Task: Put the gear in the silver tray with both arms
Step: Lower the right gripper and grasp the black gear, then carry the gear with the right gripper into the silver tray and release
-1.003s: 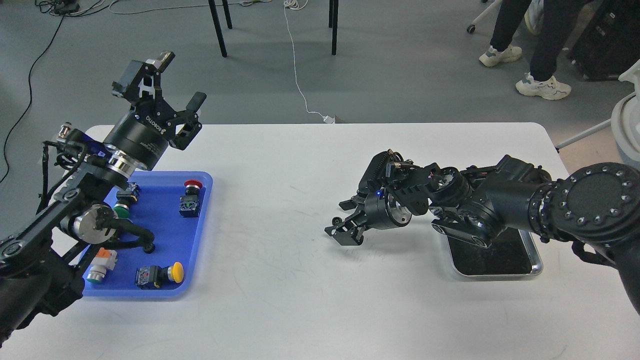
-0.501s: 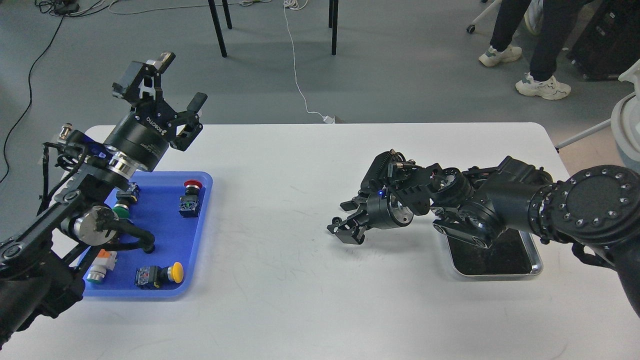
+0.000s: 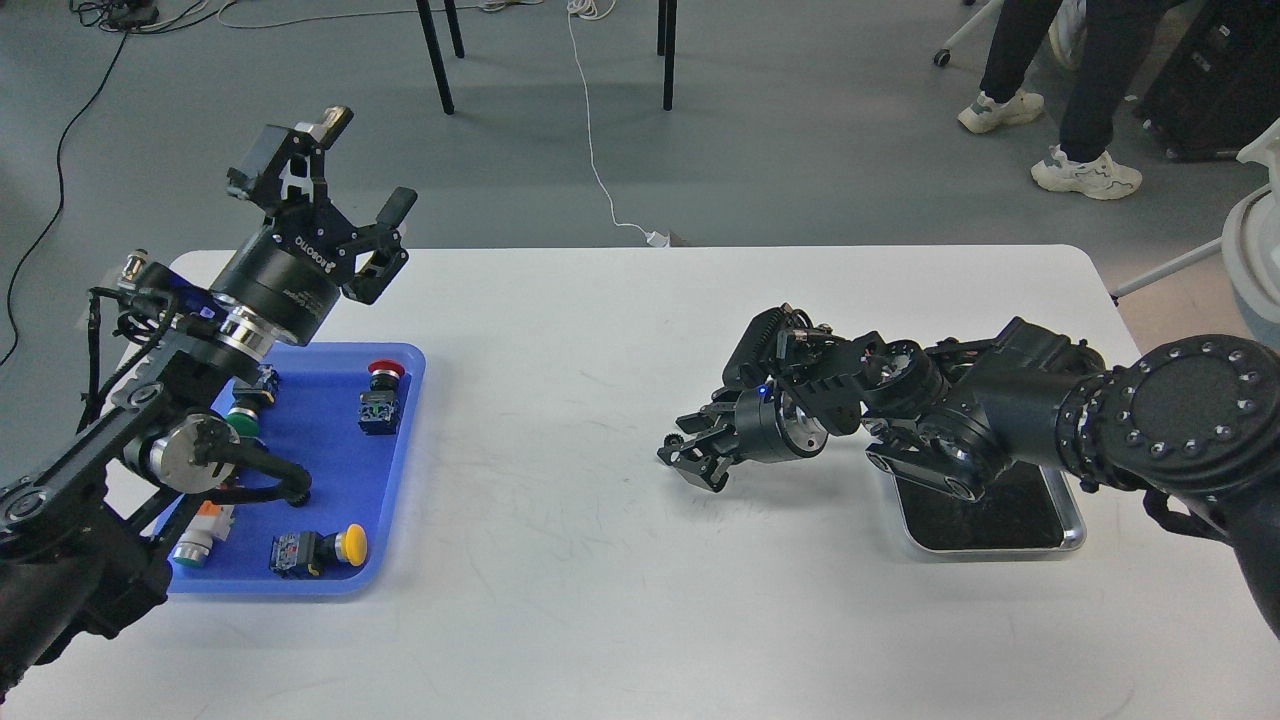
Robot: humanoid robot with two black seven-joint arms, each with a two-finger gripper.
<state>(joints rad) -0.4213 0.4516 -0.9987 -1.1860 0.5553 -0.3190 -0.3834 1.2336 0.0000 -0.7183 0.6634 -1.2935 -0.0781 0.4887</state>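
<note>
The silver tray (image 3: 1072, 538) lies on the white table at the right, its far part hidden under my right arm. Its visible dark bottom holds nothing. My right gripper (image 3: 688, 455) hangs low over the table left of the tray, pointing left, its fingers a little apart with a small dark gear between them. My left gripper (image 3: 365, 162) is raised above the far edge of a blue plastic tray (image 3: 400, 470), wide open and empty. The blue tray holds several push-button switch parts, among them a red-capped one (image 3: 384, 373) and a yellow-capped one (image 3: 349, 545). My left arm hides part of that tray.
The white table (image 3: 580, 580) has a rounded far edge. Behind it are chair legs (image 3: 436, 60), a white cable (image 3: 595, 150) on the grey floor, and a person's legs and shoes (image 3: 1085, 170) at the far right.
My right gripper has tilted slightly and its fingers have drawn closer together. My left gripper has shifted very slightly and stays open.
</note>
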